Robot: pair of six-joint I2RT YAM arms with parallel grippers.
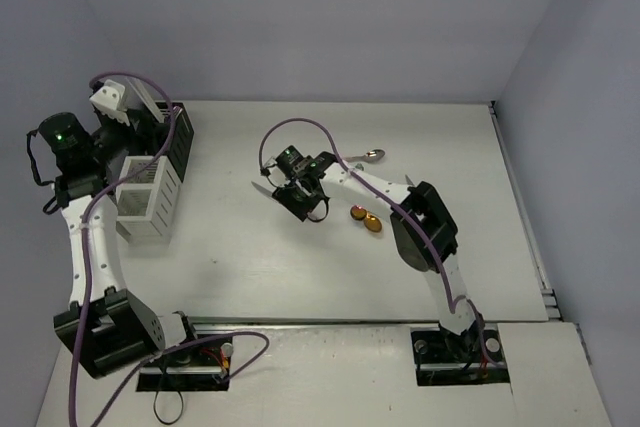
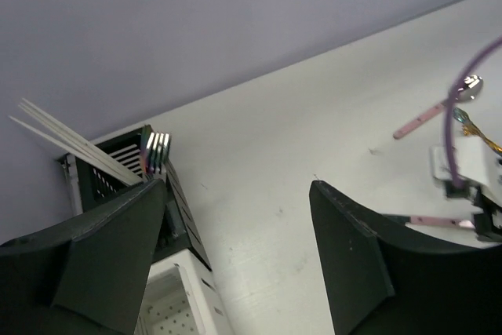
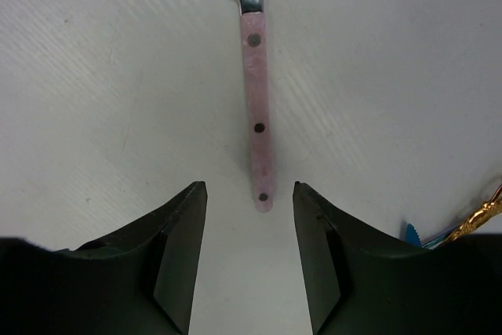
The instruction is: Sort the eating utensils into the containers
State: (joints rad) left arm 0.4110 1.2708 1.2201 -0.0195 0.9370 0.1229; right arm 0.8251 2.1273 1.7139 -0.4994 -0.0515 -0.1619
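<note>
At centre frame, the right end effector (image 3: 249, 187), half open and empty, is straddling the pink-handled utensil (image 3: 257, 107) for a pickup, while the left end effector (image 2: 237, 184) is hovering wide open, empty.

The left arm (image 1: 88, 247) rises from its base at the near left, folds at a high elbow and turns its wrist toward the far side. The left fingers (image 2: 102, 264) are spread wide with nothing between them, and their tips point out nearly level over the bench (image 2: 259, 162). The right arm (image 1: 425, 232) climbs from its base to a bent elbow, then stretches its forearm leftward. The right fingers (image 3: 169, 256) point down, low over the bench. They stand partly apart, with clear space along the inner face of each.
</note>
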